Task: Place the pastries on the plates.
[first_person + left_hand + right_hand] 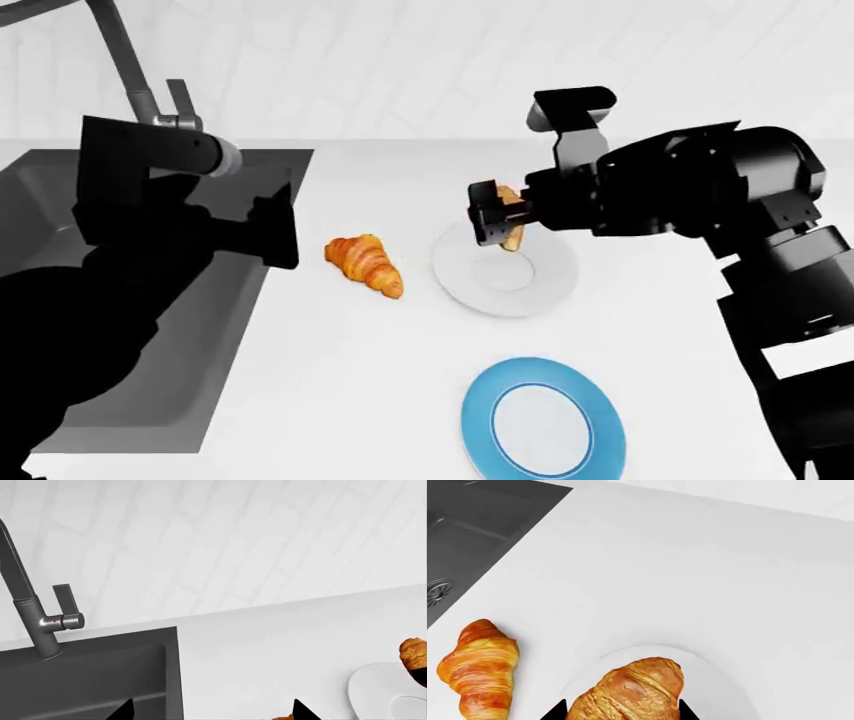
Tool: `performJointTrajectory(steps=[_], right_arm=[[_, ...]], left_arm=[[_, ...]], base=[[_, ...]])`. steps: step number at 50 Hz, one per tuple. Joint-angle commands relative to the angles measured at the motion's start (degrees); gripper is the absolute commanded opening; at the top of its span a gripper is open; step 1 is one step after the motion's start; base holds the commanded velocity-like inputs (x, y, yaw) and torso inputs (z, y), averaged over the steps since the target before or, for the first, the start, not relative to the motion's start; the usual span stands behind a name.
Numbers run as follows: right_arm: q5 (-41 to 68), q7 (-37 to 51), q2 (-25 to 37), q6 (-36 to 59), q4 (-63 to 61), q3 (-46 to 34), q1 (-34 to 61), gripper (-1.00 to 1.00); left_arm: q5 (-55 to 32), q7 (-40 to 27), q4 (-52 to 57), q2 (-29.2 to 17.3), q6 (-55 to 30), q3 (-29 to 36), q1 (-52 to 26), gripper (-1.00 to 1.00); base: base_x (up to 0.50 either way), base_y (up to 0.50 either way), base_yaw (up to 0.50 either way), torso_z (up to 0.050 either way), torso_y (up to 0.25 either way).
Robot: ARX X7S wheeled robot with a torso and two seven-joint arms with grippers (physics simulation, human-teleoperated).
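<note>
Right end effector [497, 222]: closed on one croissant [509, 232], held over white plate [534, 290]. Second croissant [364, 263]: on table [360, 380], beside it. Left end effector [274, 228]: opening indeterminable, above sink [80, 300] edge

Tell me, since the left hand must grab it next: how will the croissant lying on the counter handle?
The croissant looks light and flaky, so a hard squeeze may crush its ridged crust. Its curved body lies flat, so it probably won't roll. The tapered ends could slip; the thick middle seems safer.

Kitchen: dark sink [160, 330], faucet [40, 615], white counter [360, 380] (tiled wall).
</note>
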Motion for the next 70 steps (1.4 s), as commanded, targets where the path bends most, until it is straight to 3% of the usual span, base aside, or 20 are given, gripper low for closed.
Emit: performJointTrajectory(steps=[1,14,15,44,50,55,57,60,61,62,64,65,66,68,70], right_arm=[[0.4,-1.0,0.6,2.0,0.6,-0.1,0.2,-1.0],[1.8,-1.0,0.8,3.9,-0.1,-0.2,-0.4,-1.0],[1.4,-0.8,0.6,3.4,0.3,-0.2,-0.3,1.0],[4.8,6.5,4.6,1.8,-6.5,6.4,1.5,1.0],[5.9,10.1,6.3,0.3,-8.9,9.3,0.9,1.0],[7.8,12.8,7.6,2.0,-11.8,10.8,1.0,1.0],[7.6,12.7,8.0,1.9,-11.8,10.8,1.0,1.0],[7.5,12.7,8.4,2.0,-12.0,10.6,1.2,1.0],[7.5,12.7,8.6,2.0,-12.2,10.6,1.2,1.0],[7.4,12.7,8.6,1.9,-12.0,10.7,1.4,1.0],[7.3,12.5,8.6,1.7,-11.9,10.6,1.4,1.0],[7.3,12.6,8.6,1.7,-12.0,10.6,1.3,1.0],[7.3,12.6,8.7,1.7,-12.1,10.6,1.3,1.0],[7.4,12.8,8.7,1.8,-12.2,10.5,1.1,1.0],[7.5,12.9,8.8,2.0,-12.5,10.5,1.2,1.0]], left_arm=[[-0.3,0.1,-0.2,-0.4,0.6,0.1,0.4,1.0],[-0.3,-0.2,-0.4,-0.3,1.3,0.6,0.9,1.0],[-0.3,0.1,-0.4,-0.5,1.4,0.5,1.0,1.0],[-3.2,-1.5,-1.6,0.6,0.0,-0.4,-0.8,1.0],[-4.9,-0.8,-4.3,0.8,-4.3,2.8,-6.7,1.0],[-8.6,-2.9,-9.7,4.4,-10.6,2.8,-11.5,1.0],[-11.9,-5.9,-14.1,7.3,-14.5,-0.3,-13.6,1.0],[-14.7,-11.2,-19.7,7.6,-15.1,2.3,-16.8,1.0],[-20.0,-15.9,-25.2,9.6,-15.3,-1.1,-18.9,1.0],[-20.4,-16.3,-26.2,9.1,-15.1,1.5,-20.8,1.0],[-26.8,-23.6,-30.9,10.4,-15.1,-1.2,-21.8,1.0],[-30.1,-26.6,-34.2,10.8,-15.3,0.5,-24.3,1.0],[-31.3,-28.1,-34.8,11.0,-14.9,1.0,-24.9,1.0],[-31.8,-24.4,-35.9,10.6,-14.7,4.4,-27.5,1.0],[-39.4,-38.6,-42.2,13.4,-14.0,1.3,-27.5,1.0]], base=[[0.0,0.0,0.0,0.0,0.0],[0.0,0.0,0.0,0.0,0.0],[0.0,0.0,0.0,0.0,0.0],[0.0,0.0,0.0,0.0,0.0],[0.0,0.0,0.0,0.0,0.0],[0.0,0.0,0.0,0.0,0.0],[0.0,0.0,0.0,0.0,0.0],[0.0,0.0,0.0,0.0,0.0],[0.0,0.0,0.0,0.0,0.0],[0.0,0.0,0.0,0.0,0.0],[0.0,0.0,0.0,0.0,0.0],[0.0,0.0,0.0,0.0,0.0],[0.0,0.0,0.0,0.0,0.0],[0.0,0.0,0.0,0.0,0.0],[0.0,0.0,0.0,0.0,0.0]])
